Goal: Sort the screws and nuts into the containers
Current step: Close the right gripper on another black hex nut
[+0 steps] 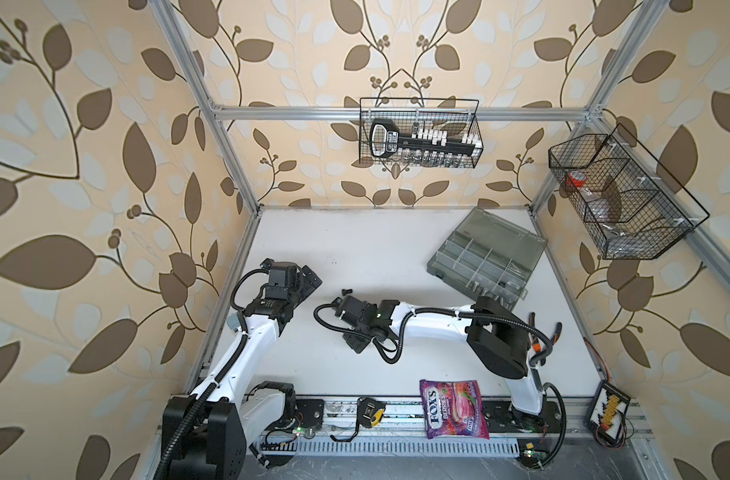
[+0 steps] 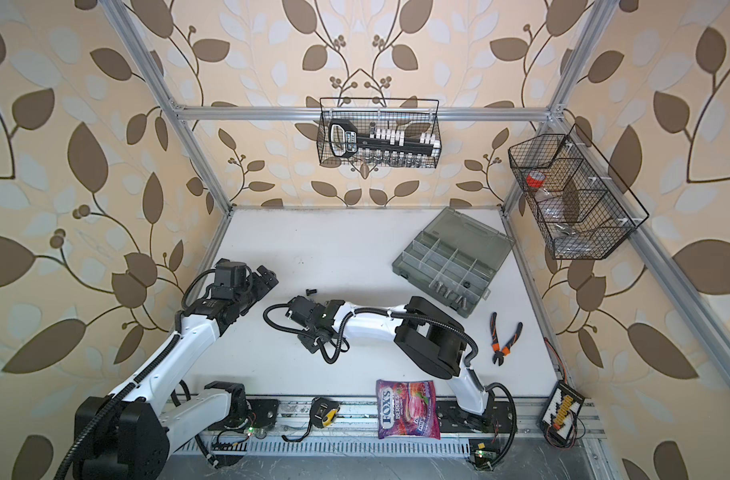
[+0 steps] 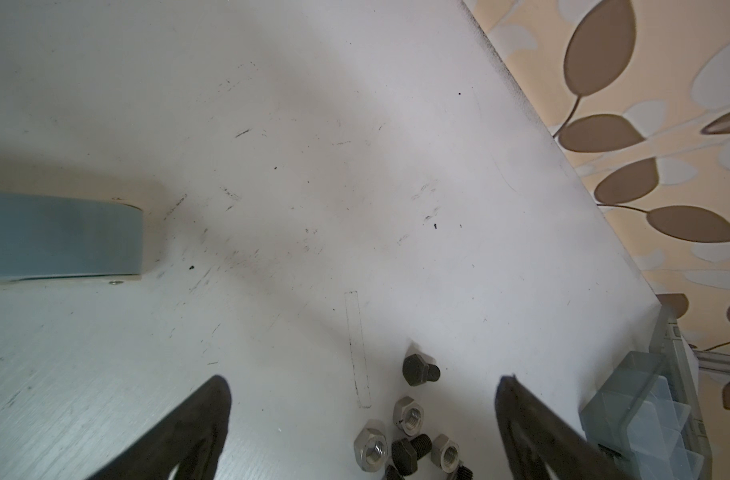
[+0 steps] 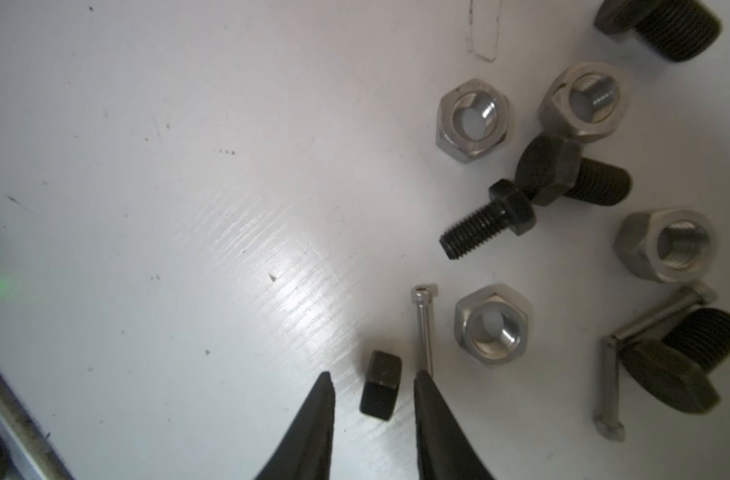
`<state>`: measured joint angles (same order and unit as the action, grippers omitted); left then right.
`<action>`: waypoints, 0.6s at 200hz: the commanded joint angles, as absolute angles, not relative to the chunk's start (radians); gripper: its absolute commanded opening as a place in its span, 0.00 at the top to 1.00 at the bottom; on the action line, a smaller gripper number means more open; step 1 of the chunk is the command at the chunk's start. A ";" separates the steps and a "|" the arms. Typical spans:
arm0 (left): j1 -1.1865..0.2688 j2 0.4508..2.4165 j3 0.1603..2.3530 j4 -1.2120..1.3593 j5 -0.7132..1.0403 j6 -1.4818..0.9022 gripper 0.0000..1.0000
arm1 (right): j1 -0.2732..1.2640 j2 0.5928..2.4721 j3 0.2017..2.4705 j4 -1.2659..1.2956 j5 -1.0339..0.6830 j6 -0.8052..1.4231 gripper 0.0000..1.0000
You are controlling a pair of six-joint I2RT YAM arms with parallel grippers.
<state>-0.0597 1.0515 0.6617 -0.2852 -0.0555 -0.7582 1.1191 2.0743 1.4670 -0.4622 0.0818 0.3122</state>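
In the right wrist view my right gripper (image 4: 373, 380) is open. Its fingertips flank a small black nut (image 4: 382, 384) standing on edge, with a gap on each side. Around it lie several silver nuts (image 4: 494, 324), black screws (image 4: 496, 220) and a thin silver screw (image 4: 424, 328). In both top views the right gripper (image 1: 357, 343) covers this pile, and one black screw (image 1: 347, 291) shows beside it. My left gripper (image 3: 362, 384) hangs wide open above the table, empty, near the same nuts (image 3: 371, 446). The grey organizer's containers (image 1: 496, 232) at the back right hold silver screws (image 1: 479, 286).
Orange-handled pliers (image 2: 505, 338) lie right of the right arm. A candy bag (image 1: 454, 409) and a tape measure (image 1: 369, 411) lie at the front rail. Two black wire baskets (image 1: 419, 133) (image 1: 621, 195) hang on the frame. A blue-grey roll (image 3: 59, 237) lies on the table.
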 commanded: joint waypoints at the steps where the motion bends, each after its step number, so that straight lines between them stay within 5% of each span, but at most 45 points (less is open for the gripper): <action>1: -0.064 1.039 0.684 -0.299 -0.077 -0.751 0.01 | 1.124 2.107 1.498 -0.491 0.087 0.305 0.67; 120: -0.063 1.052 0.686 -0.290 -0.075 -0.747 0.01 | 1.120 2.055 1.495 -0.497 0.153 0.318 0.93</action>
<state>-0.0597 1.0519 0.6617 -0.2852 -0.0563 -0.7582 1.1191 2.1132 1.4887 -0.4801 0.1059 0.3130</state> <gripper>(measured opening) 0.989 0.119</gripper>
